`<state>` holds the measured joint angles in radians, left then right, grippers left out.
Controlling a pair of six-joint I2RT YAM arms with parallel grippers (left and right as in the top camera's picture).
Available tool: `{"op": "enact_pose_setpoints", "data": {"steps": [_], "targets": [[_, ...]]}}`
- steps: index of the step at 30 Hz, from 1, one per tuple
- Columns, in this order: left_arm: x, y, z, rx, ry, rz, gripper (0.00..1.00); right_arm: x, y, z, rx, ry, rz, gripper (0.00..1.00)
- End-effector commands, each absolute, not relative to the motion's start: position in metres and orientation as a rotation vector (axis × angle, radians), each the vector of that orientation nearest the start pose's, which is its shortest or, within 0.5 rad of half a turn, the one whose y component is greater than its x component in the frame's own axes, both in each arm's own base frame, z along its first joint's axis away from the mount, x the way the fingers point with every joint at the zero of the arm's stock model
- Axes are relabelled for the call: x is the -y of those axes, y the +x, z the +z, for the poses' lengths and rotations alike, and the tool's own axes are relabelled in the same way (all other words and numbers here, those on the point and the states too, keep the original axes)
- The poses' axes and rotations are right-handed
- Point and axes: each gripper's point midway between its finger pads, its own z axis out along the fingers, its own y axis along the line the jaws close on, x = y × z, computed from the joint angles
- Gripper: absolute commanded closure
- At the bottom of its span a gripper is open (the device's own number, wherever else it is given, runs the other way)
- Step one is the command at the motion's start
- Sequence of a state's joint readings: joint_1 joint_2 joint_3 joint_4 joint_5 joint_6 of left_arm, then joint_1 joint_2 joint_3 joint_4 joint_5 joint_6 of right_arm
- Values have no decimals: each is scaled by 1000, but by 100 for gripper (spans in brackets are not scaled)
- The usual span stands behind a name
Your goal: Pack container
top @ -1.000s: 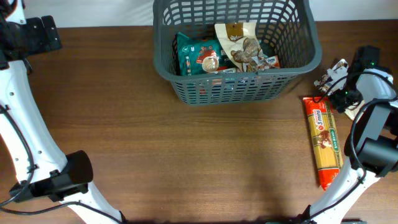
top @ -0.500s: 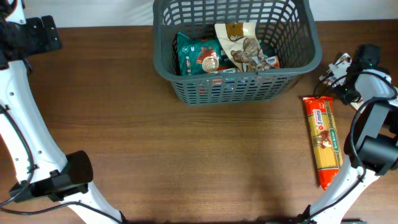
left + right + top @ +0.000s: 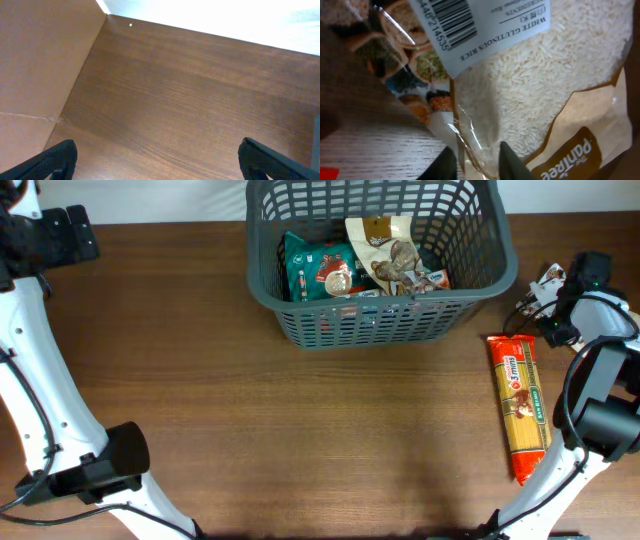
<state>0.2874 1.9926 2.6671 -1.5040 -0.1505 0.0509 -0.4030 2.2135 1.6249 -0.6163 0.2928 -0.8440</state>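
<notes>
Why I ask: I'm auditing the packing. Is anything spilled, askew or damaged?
Nothing looks spilled or torn. The spaghetti packet lies outside the container, on the table. The right claw pinches the rice bag by a crumpled fold of its clear film, so the bag may hang askew when lifted.

Large dark grey container (image 3: 370,326), lattice-slotted sides, thick rim — upright, partly filled — top centre overhead

Overhead camera looks straight down on the wooden table (image 3: 300,430) from well above; left wrist camera looks slantwise across its bare far-left corner, shared with overhead; right wrist camera sits close over the bag of white glutinous rice (image 3: 535,85) near the right edge.
</notes>
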Motion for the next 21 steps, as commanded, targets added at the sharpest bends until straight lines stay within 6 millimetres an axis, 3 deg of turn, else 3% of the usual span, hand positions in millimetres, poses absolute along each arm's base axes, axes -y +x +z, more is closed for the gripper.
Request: {"op": "enact_pose_setpoints", "data": {"steps": [1, 3, 14, 18, 21], "targets": [[-154, 422, 371, -2394, -378, 336, 1, 238, 441, 7, -2899, -540, -638, 84], [-154, 422, 371, -2394, -378, 336, 1, 237, 440, 6, -2902, -537, -636, 96], [-154, 422, 371, -2394, -378, 336, 1, 229, 440, 8, -2908, -485, -603, 96], [-154, 422, 371, -2394, -378, 336, 1, 218, 454, 22, -2852, -426, -546, 96], [-154, 422, 371, -2394, -378, 336, 1, 215, 470, 45, -2784, -325, -518, 96]]}}
